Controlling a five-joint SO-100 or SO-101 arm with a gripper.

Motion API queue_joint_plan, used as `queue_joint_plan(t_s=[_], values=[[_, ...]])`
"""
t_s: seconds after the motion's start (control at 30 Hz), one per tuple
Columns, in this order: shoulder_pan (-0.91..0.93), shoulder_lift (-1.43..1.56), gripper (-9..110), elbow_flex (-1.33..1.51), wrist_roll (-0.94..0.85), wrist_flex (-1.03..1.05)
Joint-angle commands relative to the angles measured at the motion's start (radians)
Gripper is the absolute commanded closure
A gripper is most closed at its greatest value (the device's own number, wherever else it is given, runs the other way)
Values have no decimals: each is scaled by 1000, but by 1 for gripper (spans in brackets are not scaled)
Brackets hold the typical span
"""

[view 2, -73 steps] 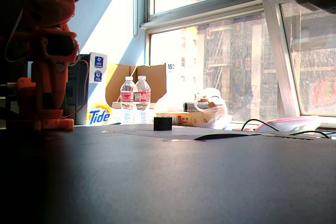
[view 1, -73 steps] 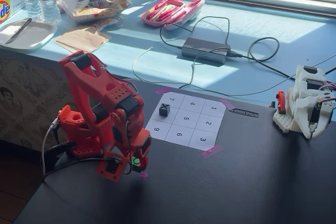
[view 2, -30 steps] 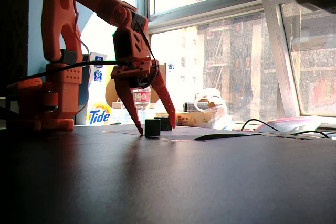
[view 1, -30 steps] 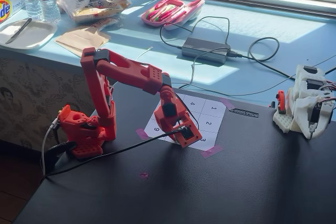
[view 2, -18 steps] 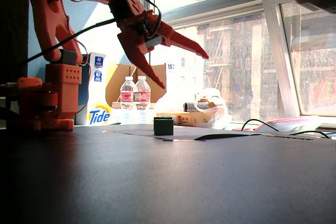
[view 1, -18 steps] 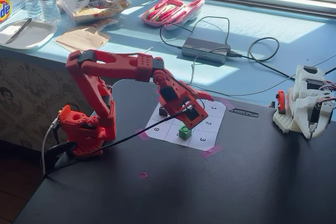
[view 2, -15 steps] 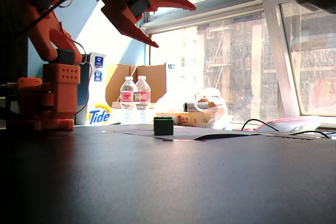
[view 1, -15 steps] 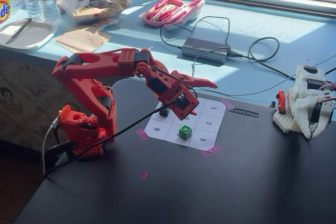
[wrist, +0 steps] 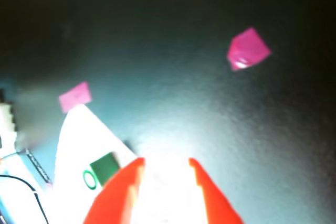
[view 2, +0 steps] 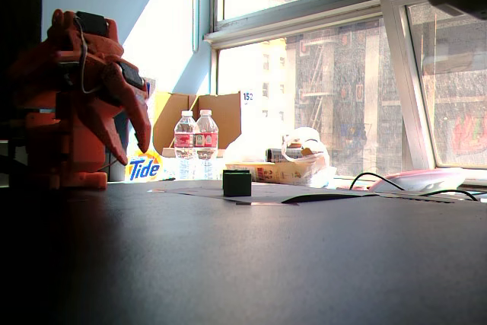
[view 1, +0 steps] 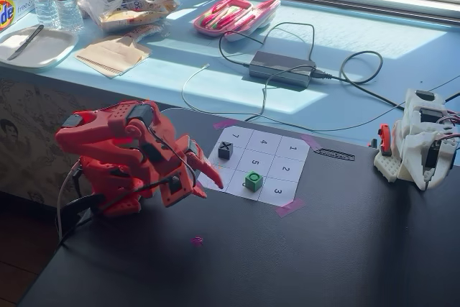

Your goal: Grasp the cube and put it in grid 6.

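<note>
Retreat from the placed cube is the step in hand: the red gripper (view 1: 205, 170) hangs above the dark table (view 1: 323, 249) at the near-left edge of the paper grid (view 1: 290, 190), clear of the cube (view 1: 253, 181) and not touching it. In a fixed view the green cube sits on the sheet in the row nearest the camera, on or against the cell next to the printed 3; that ought to be grid 6 (view 1: 244, 189) or the line between it and 5, though the cube covers the digit, so I cannot be sure. The dark X cube (view 1: 226, 150) stands apart, further back near the 7.

In the wrist view the two red fingers (wrist: 118, 192) enter from the bottom edge with a clear gap between them and nothing in it, so the jaws stand moderately apart and empty. The cube (wrist: 104, 167) lies just left of the left finger there, off the gripper's centre line, with a pink tape tab (wrist: 75, 96) at the sheet's corner beyond. The low fixed view shows the cube (view 2: 237, 183) resting flat on the sheet, well clear of the arm.

Next, the gripper probably closes empty and draws back, leaving the cube where it is
</note>
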Motion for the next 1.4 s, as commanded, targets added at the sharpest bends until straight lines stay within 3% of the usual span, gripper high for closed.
queue_joint_plan(t_s=[0.0, 1.37], values=[[-2, 2, 101, 52, 28, 58], [-2, 2, 101, 95, 23, 101]])
